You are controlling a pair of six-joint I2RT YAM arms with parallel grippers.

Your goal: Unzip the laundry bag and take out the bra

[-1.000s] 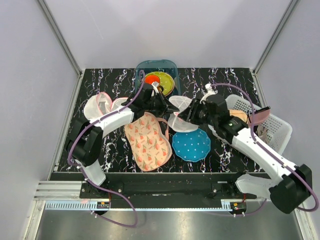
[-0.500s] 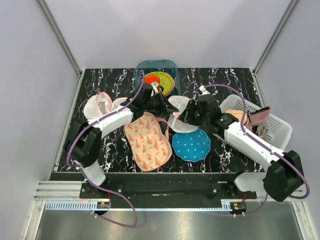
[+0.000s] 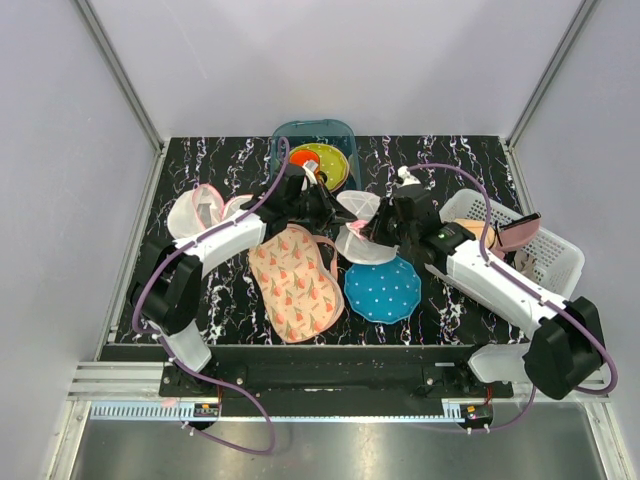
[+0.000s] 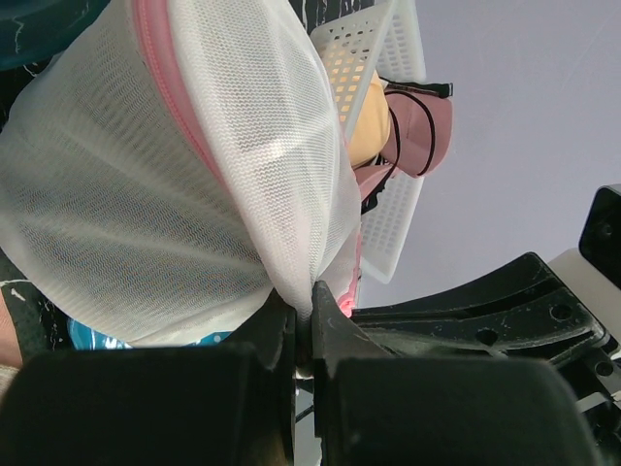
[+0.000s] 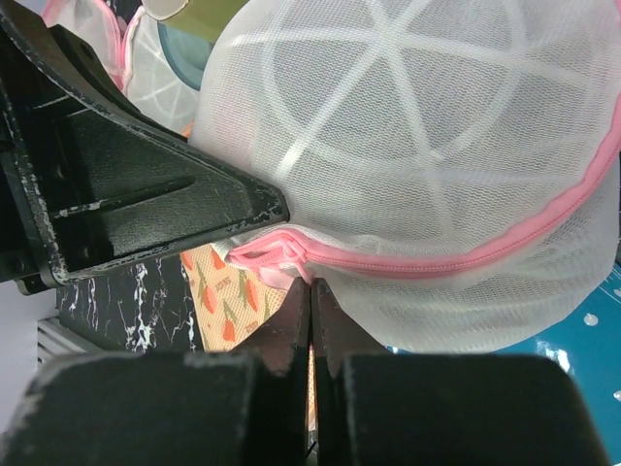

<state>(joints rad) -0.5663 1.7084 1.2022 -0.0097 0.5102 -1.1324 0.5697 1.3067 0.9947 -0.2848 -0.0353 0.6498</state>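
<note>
Right gripper [image 5: 310, 283] edged down, pinching laundry bag [image 5: 408, 146] above black marble table [image 3: 200, 160].

Round white mesh laundry bag [image 3: 358, 228], pink zip trim; zip shut where visible; tilted, middle of the table [image 3: 440, 160]

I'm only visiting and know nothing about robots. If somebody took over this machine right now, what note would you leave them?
The left gripper is shut on a fold of the laundry bag.
The right gripper is shut on the thin pink pull at the end of the zip.
The bag hangs between the two arms, over the far edge of the blue dotted mat.
Done: the bag is gripped from both sides.
Left: the zip looks closed along the part that shows, so it needs opening. Then take out the bra, which shows in no view.
</note>
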